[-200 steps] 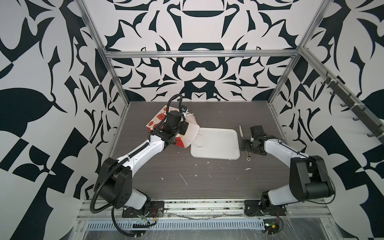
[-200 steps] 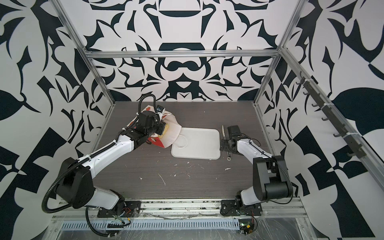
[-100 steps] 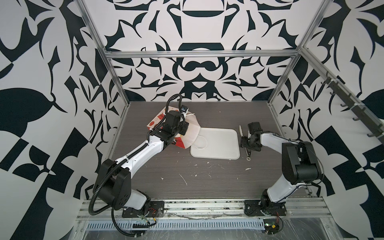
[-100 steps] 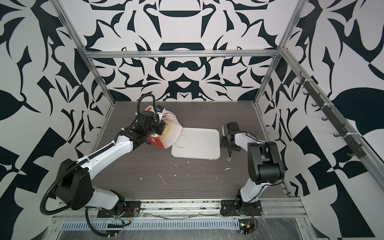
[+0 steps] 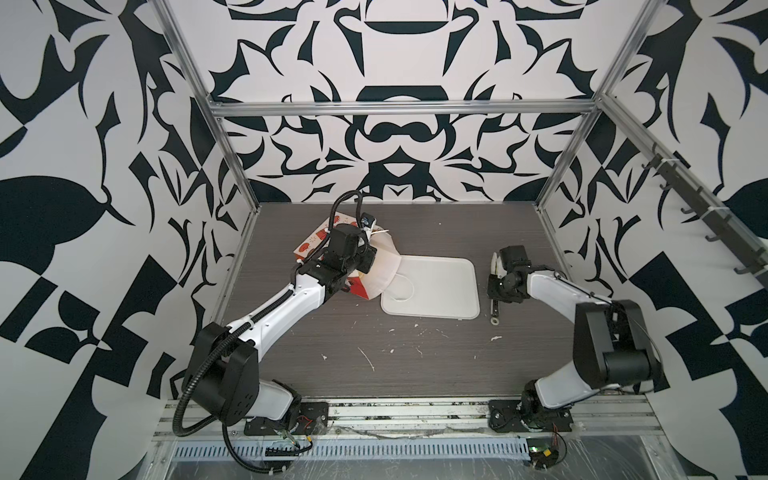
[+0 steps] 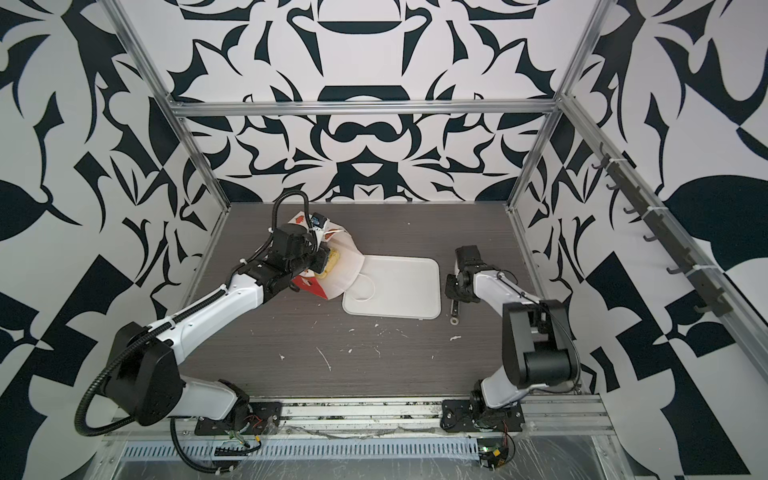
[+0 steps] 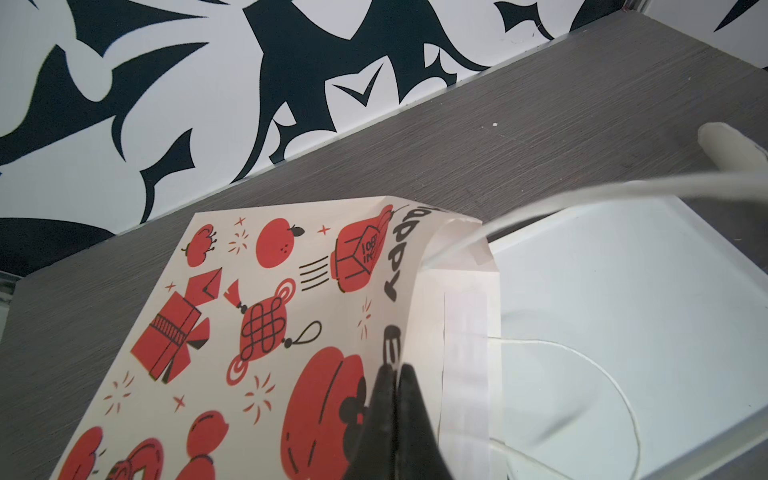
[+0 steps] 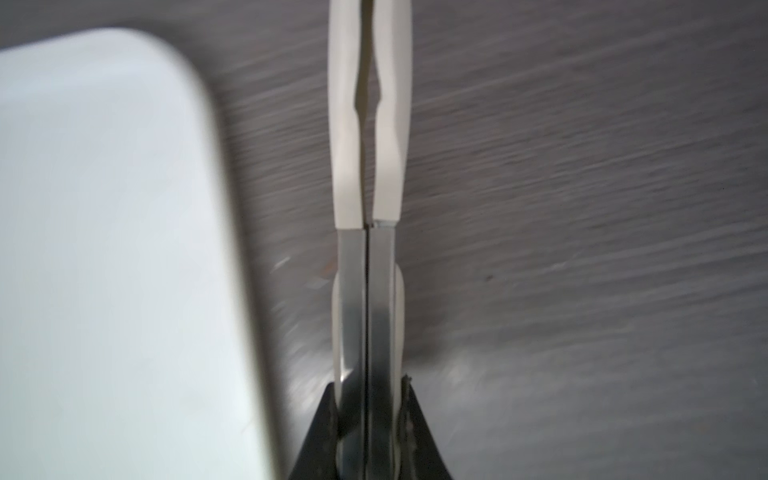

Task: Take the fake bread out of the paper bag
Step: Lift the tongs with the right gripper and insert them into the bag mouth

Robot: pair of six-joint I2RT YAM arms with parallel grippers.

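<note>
Paper bag (image 5: 313, 243) on its side, back-left of table (image 5: 415, 365), mouth at white tray's (image 5: 449, 291) edge. L gripper (image 7: 395, 370) pinched tight on mouth's upper rim. Fake bread (image 6: 332, 262), yellow, glimpsed inside mouth. R gripper (image 8: 368, 388) clamped on tongs (image 8: 347, 166), tips together, beside tray's opposite side, well apart from bag.

Both top views look down on the whole worktop (image 5: 415, 374); the left wrist view sits close above the paper bag (image 7: 249, 332).
</note>
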